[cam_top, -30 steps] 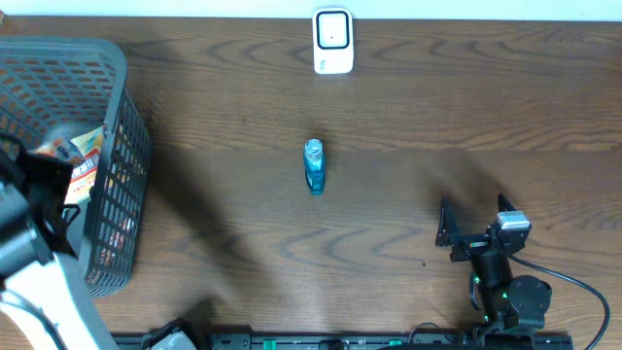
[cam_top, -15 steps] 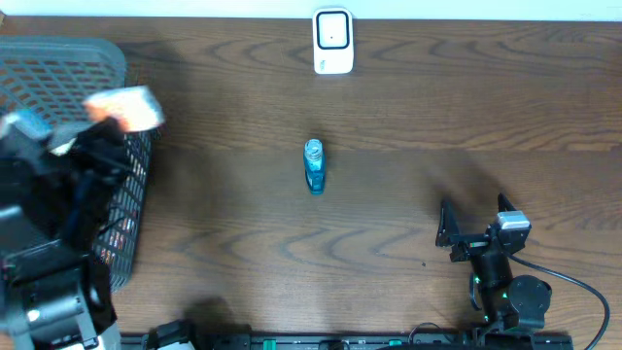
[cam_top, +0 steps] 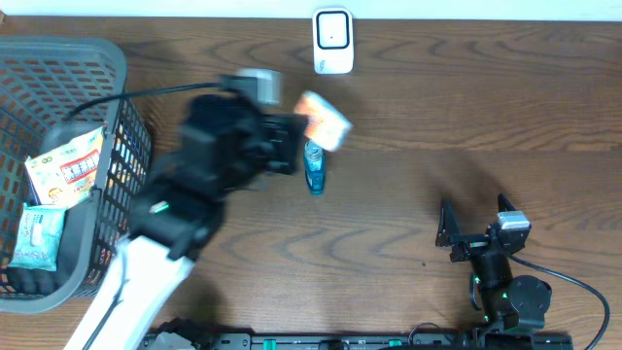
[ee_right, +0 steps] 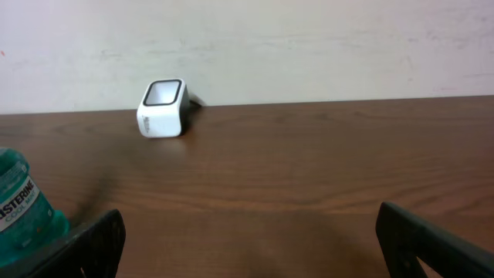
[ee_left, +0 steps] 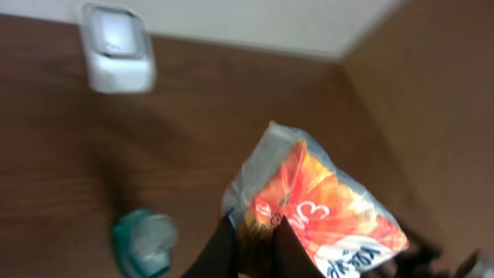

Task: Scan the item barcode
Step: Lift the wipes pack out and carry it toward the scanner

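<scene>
Getting the scan right here is mostly about which face of the packet [cam_top: 323,121] ends up looking at the scanner [cam_top: 332,41], I reckon. The left gripper [ee_left: 247,241] is pinching the orange and white packet by one edge, fingers pressed together on the wrapper. It hangs in the air around the middle of the table [cam_top: 486,107], roughly over the far end of the little blue bottle [cam_top: 313,165] lying there. The scanner sits further back at the far edge, apart from the packet. The shot is blurry and I honestly can't tell where the barcode is, so I'd bring it in slow and roll the wrist until the printed panel faces the scanner's window, flat-on and not at an angle. The wrapper looks soft and crinkly, so a wrinkle or glare across the code could spoil the read. Holding it steady for a beat in front of the window seems smarter than sweeping past. I'd also stay high enough not to knock the bottle. The right gripper [cam_top: 475,216] is parked near the right front with its fingers spread wide, holding nothing, well out of the way. The basket [cam_top: 107,58] with more packets is off at the left.
</scene>
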Motion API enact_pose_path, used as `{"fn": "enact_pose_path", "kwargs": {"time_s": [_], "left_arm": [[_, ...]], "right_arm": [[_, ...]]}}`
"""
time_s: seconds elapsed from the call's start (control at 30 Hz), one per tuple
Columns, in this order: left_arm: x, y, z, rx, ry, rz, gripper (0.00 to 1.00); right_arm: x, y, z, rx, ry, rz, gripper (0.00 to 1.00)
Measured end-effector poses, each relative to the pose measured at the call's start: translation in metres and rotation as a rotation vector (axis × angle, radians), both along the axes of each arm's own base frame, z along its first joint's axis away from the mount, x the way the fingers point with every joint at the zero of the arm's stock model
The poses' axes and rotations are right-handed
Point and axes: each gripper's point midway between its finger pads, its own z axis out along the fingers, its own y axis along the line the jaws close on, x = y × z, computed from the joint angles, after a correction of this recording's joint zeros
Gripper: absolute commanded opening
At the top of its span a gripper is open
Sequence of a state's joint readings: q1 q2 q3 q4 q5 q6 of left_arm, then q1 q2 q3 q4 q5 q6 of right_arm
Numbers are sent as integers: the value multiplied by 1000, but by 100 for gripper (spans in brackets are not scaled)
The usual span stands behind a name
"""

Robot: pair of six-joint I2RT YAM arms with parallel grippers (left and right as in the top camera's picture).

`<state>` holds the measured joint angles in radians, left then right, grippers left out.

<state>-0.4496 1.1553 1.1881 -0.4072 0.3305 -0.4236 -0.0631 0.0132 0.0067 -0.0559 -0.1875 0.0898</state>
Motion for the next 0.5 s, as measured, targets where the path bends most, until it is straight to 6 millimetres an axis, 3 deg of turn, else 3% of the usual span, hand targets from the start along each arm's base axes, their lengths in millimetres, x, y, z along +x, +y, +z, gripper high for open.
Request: {"fn": "enact_pose_path", "kwargs": {"time_s": [0.1, 0.23, 0.37, 0.5], "left_arm": [[-2, -57, -32, 95, -20, -163, 7], [-8, -107, -82, 232, -22, -283, 7], [-6, -127, -138, 373, 19, -295, 8], [-1, -130, -196, 484, 102, -292, 7]], "right_arm": [[0, 0, 0, 0, -1, 0, 99], [0, 0, 0, 0, 0, 0, 99], [0, 0, 0, 0, 0, 0, 99], [0, 0, 0, 0, 0, 0, 99]]}}
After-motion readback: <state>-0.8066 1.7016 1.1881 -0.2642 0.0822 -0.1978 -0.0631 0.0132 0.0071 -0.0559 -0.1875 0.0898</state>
